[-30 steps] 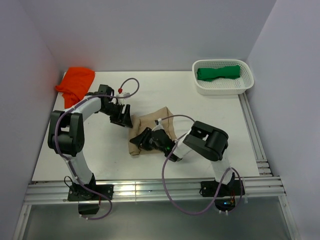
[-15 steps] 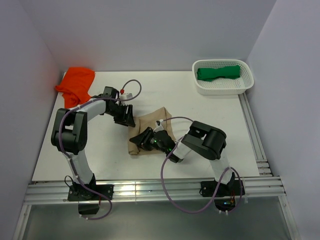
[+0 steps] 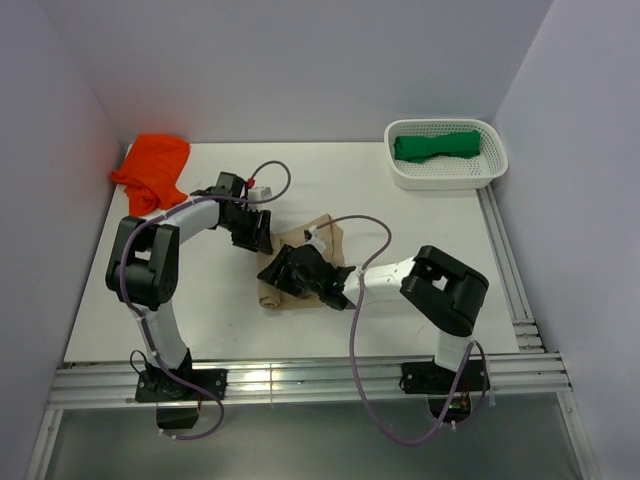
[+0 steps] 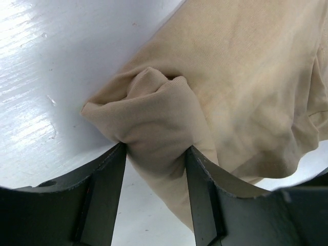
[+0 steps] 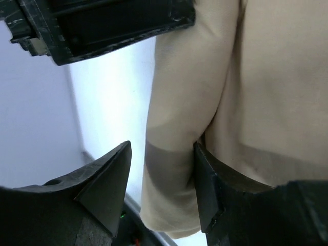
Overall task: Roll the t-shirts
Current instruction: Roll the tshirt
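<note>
Looking from the near edge, I find the tan t-shirt (image 3: pixel 270 296) bunched near the middle of the white tabletop (image 3: pixel 400 230), with both arms reaching into it.

The right fingers (image 3: pixel 278 272) come at it from the right side. In the right wrist view they stand parted on either side of a long fold of tan cloth. The fold lies against one finger, and a sliver of bright tabletop shows between it and the other, so I read no squeeze there.

Just beyond, the left fingers (image 3: pixel 258 236) sit at the shirt's far left edge. The left wrist view shows them closed on a puckered corner of the tan cloth, which fills the gap and touches both inner faces. The rest of the shirt spreads away flat on the tabletop.

Farther back, at the far left corner, an orange t-shirt (image 3: pixel 152 165) lies crumpled against the wall, right beside the left arm.

At the far right corner stands one white perforated basket (image 3: pixel 445 182). It holds one green t-shirt (image 3: pixel 435 146), rolled into a bundle that lies across it from side to side.

I count three t-shirts: one tan, one orange and one green. There is a single basket, and only the green shirt is in it.
</note>
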Tool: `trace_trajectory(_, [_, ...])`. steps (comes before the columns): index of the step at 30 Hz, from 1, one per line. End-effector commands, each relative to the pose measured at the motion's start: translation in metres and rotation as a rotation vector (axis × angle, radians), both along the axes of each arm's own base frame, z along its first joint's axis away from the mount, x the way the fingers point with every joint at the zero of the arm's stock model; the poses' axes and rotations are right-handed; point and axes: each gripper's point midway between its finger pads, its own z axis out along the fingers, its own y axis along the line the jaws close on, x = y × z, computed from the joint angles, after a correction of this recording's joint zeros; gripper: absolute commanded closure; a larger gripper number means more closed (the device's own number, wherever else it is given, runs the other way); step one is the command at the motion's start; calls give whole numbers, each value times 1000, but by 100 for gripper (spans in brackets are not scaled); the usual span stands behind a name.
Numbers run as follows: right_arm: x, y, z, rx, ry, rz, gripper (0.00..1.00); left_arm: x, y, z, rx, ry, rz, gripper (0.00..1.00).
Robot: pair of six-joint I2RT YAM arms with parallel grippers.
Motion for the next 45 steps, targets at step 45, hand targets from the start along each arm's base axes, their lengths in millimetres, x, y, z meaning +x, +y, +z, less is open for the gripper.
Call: trace_trajectory(45, [-22,-13,-37,-984,-168,14,44,6,6,-11,152,-32,-45,42])
